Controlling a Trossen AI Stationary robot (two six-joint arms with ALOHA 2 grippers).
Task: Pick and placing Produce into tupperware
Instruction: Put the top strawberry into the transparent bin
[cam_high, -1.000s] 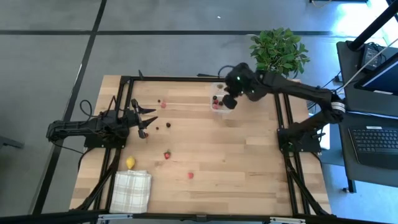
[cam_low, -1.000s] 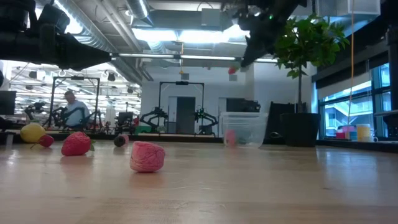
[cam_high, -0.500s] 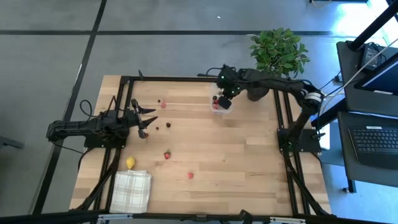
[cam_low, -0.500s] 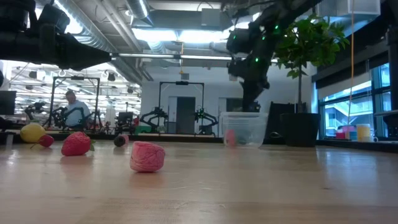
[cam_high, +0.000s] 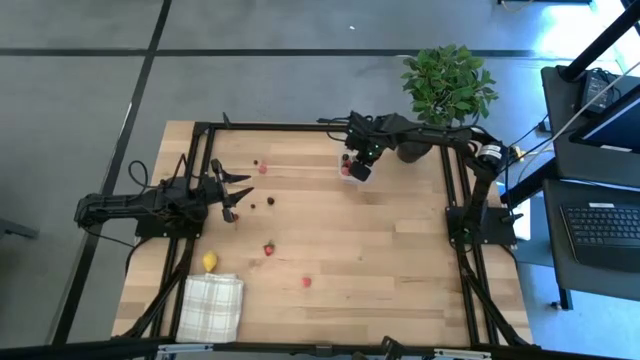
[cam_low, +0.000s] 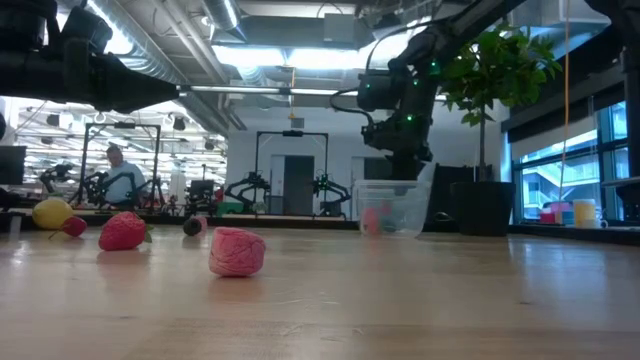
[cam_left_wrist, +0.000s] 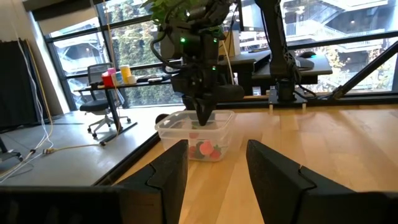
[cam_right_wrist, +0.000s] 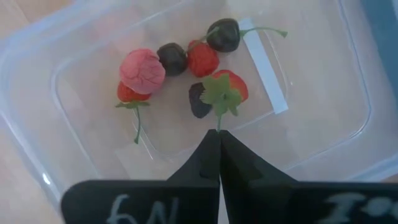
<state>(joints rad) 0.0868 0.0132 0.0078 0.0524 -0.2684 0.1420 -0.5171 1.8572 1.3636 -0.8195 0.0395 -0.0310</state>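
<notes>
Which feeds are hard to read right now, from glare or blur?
Low view: bright ceiling lights and windows backlight the scene, so the right hand over the tupperware reads as a silhouette. Right wrist view: strawberry sharp, the hand's near fingers blurred.

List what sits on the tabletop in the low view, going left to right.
Yellow lemon → red strawberry → dark berry → pink raspberry-like piece → clear tupperware with the right gripper lowered into it → black plant pot.
</notes>
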